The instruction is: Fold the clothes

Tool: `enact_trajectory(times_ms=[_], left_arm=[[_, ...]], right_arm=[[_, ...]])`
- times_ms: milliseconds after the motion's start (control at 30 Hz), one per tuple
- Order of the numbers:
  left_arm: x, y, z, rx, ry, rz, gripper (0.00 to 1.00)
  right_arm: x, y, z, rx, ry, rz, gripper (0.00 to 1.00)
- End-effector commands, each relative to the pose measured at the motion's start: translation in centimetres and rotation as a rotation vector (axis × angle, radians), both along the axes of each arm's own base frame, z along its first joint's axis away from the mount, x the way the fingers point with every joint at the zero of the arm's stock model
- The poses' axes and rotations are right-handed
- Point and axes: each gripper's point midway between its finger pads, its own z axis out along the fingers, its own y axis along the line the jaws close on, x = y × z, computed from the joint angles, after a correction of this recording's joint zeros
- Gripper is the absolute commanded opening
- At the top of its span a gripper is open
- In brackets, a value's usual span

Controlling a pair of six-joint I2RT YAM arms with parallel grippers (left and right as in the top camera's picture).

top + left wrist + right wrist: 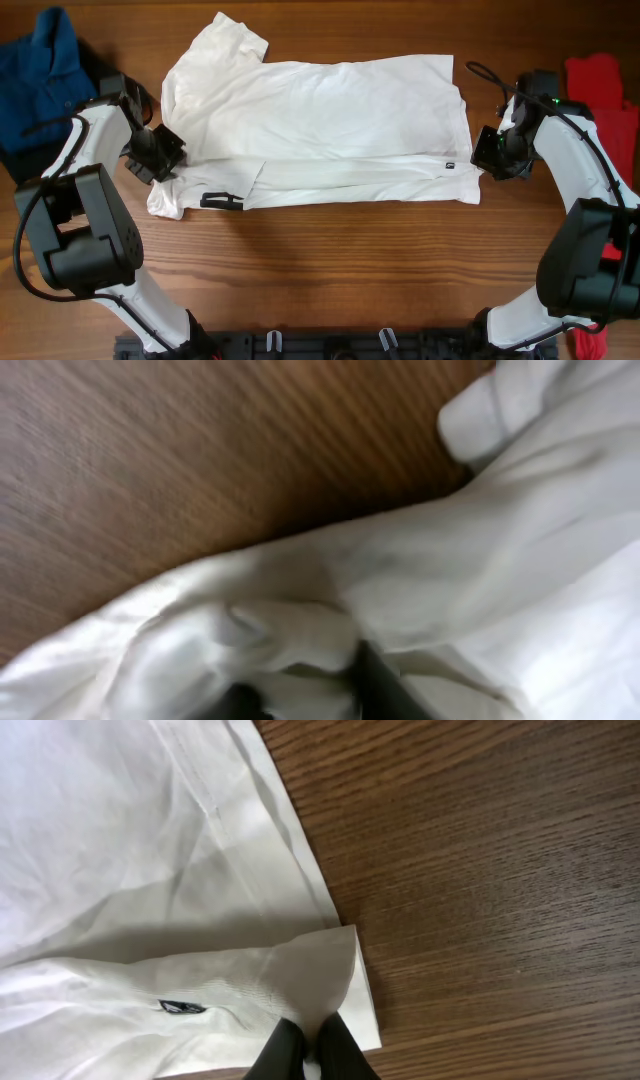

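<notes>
A white T-shirt (320,110) lies spread across the middle of the wooden tabletop (330,270), its long near edge doubled over into a narrow band that runs from the sleeve side on the left to the hem on the right. A black printed mark (220,200) shows on the folded band near the left end, and a small dark label (182,1008) sits near the right end. The left gripper (165,160) is at the shirt's left edge by the lower sleeve; its wrist view is blurred, but bunched white cloth fills the gap between its jaws, so it seems to be clamping the fabric. The right gripper (312,1038) is at the folded corner of the hem, jaws drawn narrow and pinching the cloth's edge. A blue polo (40,80) lies at the far left of the tabletop and a red shirt (605,100) at the far right, both well apart from the white one.
</notes>
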Motion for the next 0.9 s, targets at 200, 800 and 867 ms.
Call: enact_trajectory(times_ms=[200, 800, 867], left_arm=[[1.6, 2.1, 0.1, 0.104, -0.054, -0.005, 0.04], [4.3, 4.4, 4.8, 0.17, -0.204, 0.014, 0.04], [4.5, 4.4, 4.8, 0.172, -0.211, 0.014, 0.04]], right_arm=[[-0.1, 0.2, -0.5, 0.009, 0.014, 0.019, 0.04], [3.0, -0.2, -0.1, -0.009, -0.112, 0.007, 0.04], [3.3, -0.3, 0.0, -0.012, -0.127, 0.006, 0.04]])
